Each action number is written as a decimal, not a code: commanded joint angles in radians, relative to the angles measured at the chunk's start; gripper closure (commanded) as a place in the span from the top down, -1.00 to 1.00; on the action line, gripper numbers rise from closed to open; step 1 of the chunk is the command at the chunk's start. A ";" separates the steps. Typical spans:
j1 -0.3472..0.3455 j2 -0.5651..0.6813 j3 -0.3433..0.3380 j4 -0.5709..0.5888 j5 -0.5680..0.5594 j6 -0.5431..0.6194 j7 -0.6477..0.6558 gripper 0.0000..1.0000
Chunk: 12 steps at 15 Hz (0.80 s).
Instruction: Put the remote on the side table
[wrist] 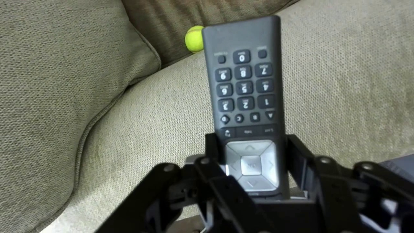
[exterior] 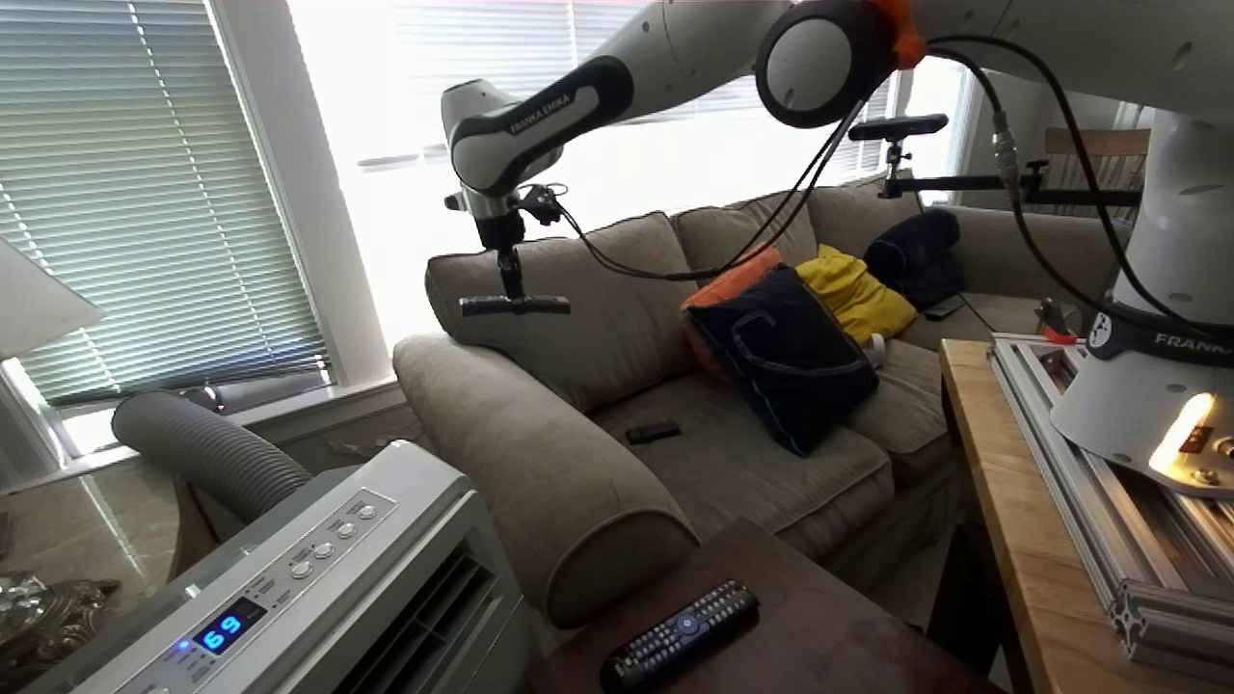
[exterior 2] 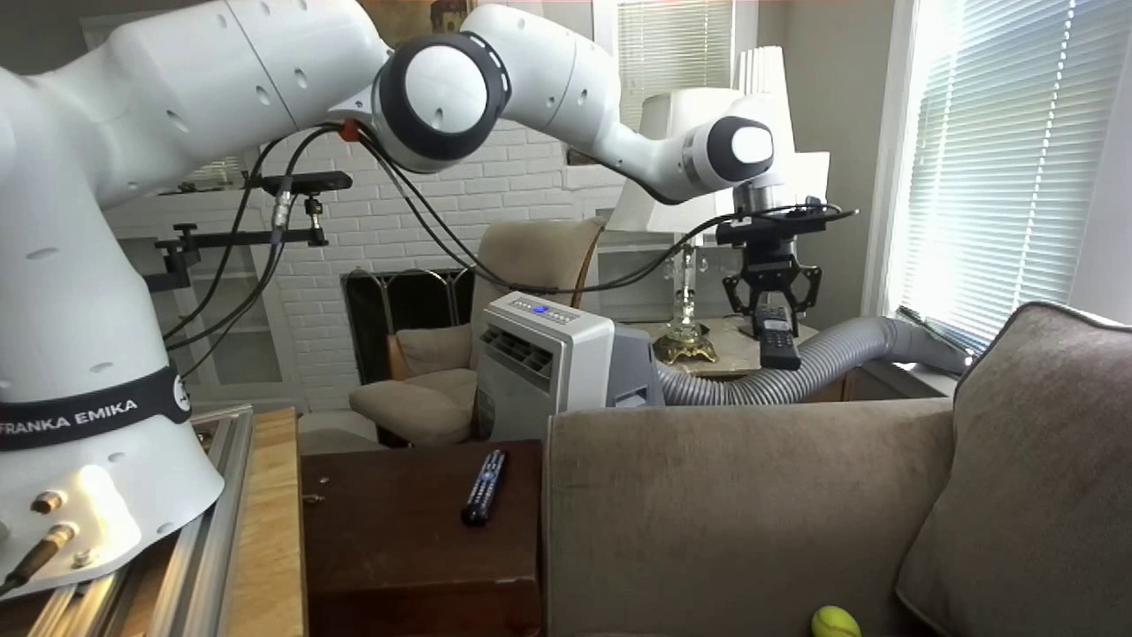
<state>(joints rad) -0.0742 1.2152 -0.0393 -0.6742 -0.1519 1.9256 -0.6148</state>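
Gripper (wrist: 253,152) is pinching remote (wrist: 244,87) btwn its fingers by the long sides; in wrist view, sofa arm (wrist: 155,129) is lying behind, tennis ball (wrist: 194,39) approx. 11 o'clock. In an ext. view, remote's hanging approx. 2 o'clock of side table (exterior 2: 389,518), well apart; long remote (exterior 2: 485,488) is lying on it, approx. 2 o'clock. In an ext. view, small dark bar (exterior: 653,432) is resting on sofa seat (exterior: 747,492).
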 commanded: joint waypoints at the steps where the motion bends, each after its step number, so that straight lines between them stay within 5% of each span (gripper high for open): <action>1: 0.017 -0.141 -0.007 -0.191 -0.007 0.009 0.046 -0.41; 12: 0.024 -0.430 0.009 -0.622 -0.040 0.097 0.113 -0.41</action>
<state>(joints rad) -0.0458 0.9181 -0.0440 -1.1032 -0.1622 1.9698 -0.5332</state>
